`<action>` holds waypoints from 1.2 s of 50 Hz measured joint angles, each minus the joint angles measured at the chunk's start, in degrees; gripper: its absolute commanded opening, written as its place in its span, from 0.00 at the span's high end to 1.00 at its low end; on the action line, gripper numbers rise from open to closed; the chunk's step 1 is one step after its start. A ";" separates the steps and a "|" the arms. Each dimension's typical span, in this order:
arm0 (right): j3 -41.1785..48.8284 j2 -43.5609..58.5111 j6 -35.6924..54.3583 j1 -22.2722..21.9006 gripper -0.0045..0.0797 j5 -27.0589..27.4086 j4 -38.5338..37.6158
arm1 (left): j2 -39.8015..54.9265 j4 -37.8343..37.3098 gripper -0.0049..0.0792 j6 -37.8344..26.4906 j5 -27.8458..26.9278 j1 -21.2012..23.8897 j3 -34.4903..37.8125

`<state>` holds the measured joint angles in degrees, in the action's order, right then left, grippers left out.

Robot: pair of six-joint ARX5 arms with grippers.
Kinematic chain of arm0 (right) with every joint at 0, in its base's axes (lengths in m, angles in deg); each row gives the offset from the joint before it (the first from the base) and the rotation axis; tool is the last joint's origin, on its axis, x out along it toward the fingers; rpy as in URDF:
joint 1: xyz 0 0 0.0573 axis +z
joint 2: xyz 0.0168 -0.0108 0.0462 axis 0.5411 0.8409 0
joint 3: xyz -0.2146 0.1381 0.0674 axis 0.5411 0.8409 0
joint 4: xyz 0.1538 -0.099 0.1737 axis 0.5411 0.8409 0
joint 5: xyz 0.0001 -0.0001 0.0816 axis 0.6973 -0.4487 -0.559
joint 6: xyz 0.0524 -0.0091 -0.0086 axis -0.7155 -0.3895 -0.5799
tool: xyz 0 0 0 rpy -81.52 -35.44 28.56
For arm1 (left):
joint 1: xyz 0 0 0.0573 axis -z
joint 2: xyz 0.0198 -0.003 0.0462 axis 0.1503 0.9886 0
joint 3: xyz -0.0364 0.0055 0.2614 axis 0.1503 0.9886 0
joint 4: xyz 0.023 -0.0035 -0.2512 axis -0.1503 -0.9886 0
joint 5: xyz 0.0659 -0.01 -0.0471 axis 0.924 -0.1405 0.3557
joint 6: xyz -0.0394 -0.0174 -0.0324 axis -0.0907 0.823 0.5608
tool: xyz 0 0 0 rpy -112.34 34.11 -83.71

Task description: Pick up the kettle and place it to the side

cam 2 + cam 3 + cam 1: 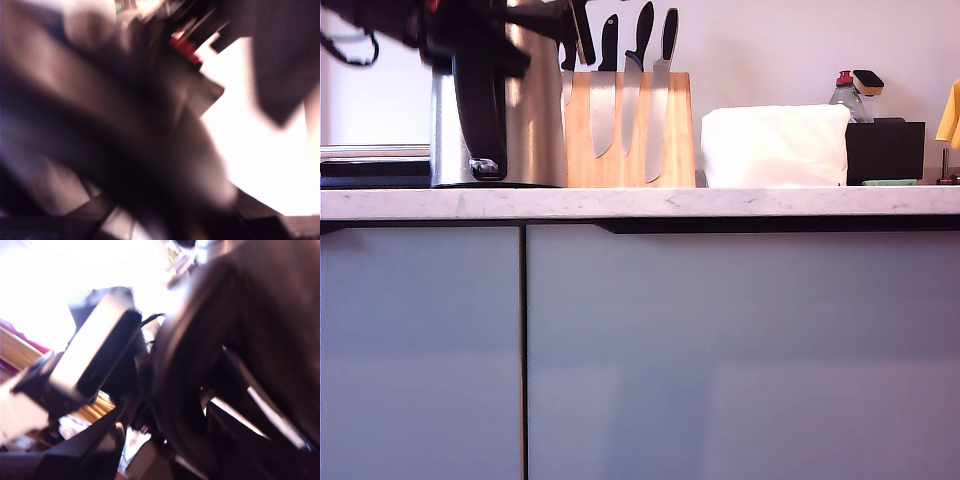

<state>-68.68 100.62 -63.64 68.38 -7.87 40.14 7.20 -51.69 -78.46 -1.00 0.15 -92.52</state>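
Note:
The kettle [535, 110], brushed steel with a big black loop handle [480, 100], stands upright on the counter [720, 203] at the exterior view's left. Its top is cut off by the frame. Black arm parts [410, 25] reach in over the handle's upper end from the exterior view's top left; I cannot tell which arm this is. Both wrist views are badly blurred. A dark mass [125, 140] fills the first wrist view. In the second wrist view a broad dark curved shape [200, 365] sits very close. No jaws are clear in any view.
A wooden knife block [630, 140] with several black-handled knives stands directly beside the kettle, toward the exterior view's right. Further right are a white folded bundle [775, 145], a black box [885, 150], a bottle [845, 95] and something yellow [950, 115].

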 measured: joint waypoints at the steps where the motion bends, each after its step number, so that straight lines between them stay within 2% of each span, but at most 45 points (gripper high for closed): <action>1: 0.00 0.00 0.61 0.00 0.42 0.02 0.48 | 0.26 -0.22 0.52 0.00 -0.17 -0.11 0.00; 9: 0.00 0.00 4.24 0.09 0.42 1.14 1.95 | 0.68 -1.49 0.49 -0.87 -1.03 -0.66 0.00; 21: 0.00 0.00 12.35 1.03 0.42 6.14 2.54 | 1.09 -5.73 0.50 -1.03 -5.53 -2.64 0.00; 26: 0.00 0.00 16.83 1.75 0.42 8.13 2.54 | 1.09 -6.73 0.53 -1.03 -6.97 -3.74 0.00; 33: 0.00 0.00 18.36 3.17 0.42 10.67 2.19 | 1.09 -6.84 0.54 -1.03 -7.41 -4.26 0.00; 40: 0.00 0.00 18.40 3.58 0.44 11.82 0.09 | 1.09 -6.60 0.63 -1.05 -7.63 -3.91 0.00; 45: 0.00 0.00 18.40 3.85 0.52 12.11 -0.98 | 1.09 -6.10 0.73 -3.23 -7.87 -3.87 0.00; 50: 0.00 0.33 18.38 3.78 0.60 12.15 -1.99 | 1.07 -5.70 0.89 -4.52 -7.89 -3.61 0.00; 53: 0.00 0.68 18.38 3.74 0.69 12.15 -2.60 | 1.07 -5.73 0.97 -5.92 -7.98 -3.58 0.00; 58: 0.00 0.90 17.97 3.78 0.91 12.07 -3.08 | 1.07 -5.77 0.97 -7.17 -8.24 -3.58 0.00; 60: 0.00 1.01 17.97 3.78 0.97 12.09 -3.39 | 1.07 -5.73 0.97 -7.30 -8.22 -3.58 0.00</action>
<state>-68.68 101.62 -45.67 72.16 4.21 36.75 8.27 -57.41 -85.76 -9.22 -3.43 -92.52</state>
